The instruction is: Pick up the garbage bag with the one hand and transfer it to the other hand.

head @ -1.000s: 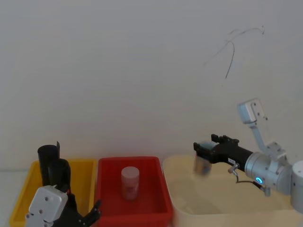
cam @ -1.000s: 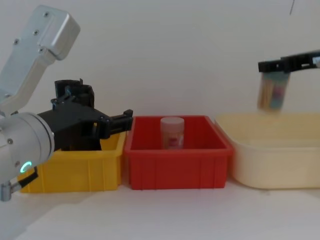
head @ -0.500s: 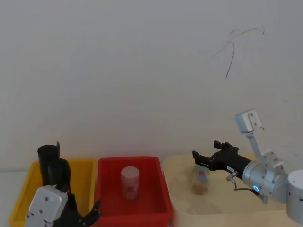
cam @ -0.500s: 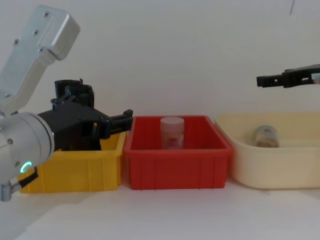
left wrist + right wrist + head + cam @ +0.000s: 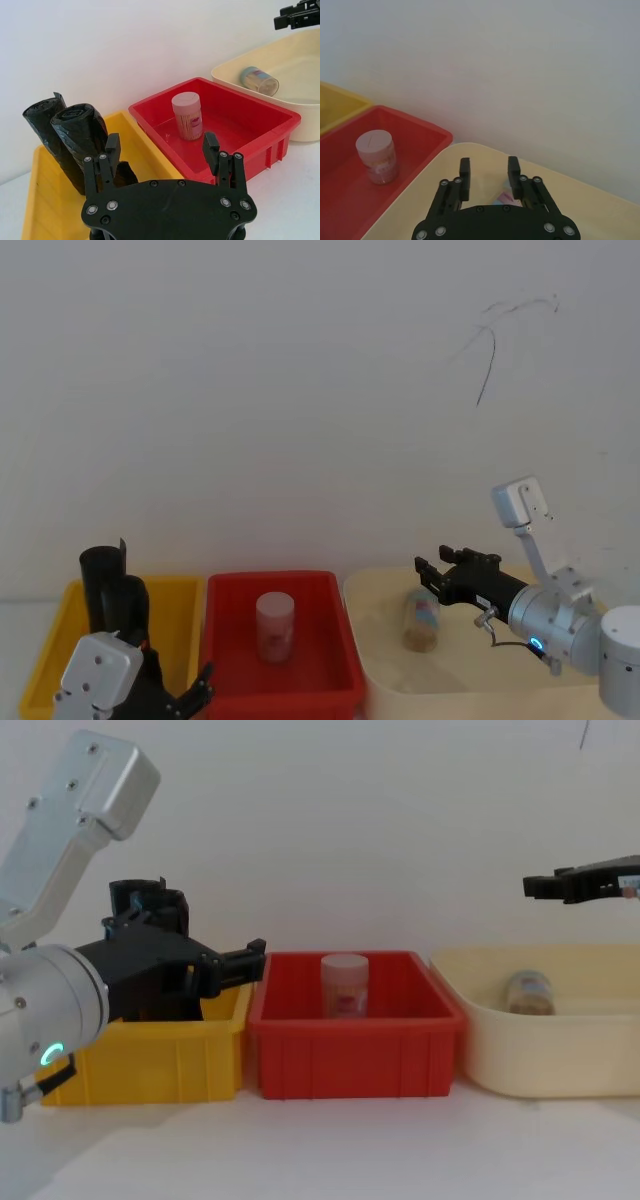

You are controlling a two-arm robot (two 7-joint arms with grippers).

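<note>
— What kind of place is this?
— A robot test room, I think, like a lab. The wall (image 5: 300, 390) is bare and white, and the table (image 5: 330, 1150) is plain white too.
— What else shows it?
— Plastic boxes in a row (a yellow bin (image 5: 150, 1060), a red bin (image 5: 350, 1065), a cream tub (image 5: 540, 1060)) and a big silver robot arm (image 5: 70, 810).

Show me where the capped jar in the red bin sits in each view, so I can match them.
Head: jar upright in the red bin, low centre.
Left wrist: jar in that bin, beyond the open left end effector.
Right wrist: jar in that bin, beyond and apart from the right end effector.
Chest: jar at centre, its cap above the bin's rim.
Shared landmark: the red bin.
</note>
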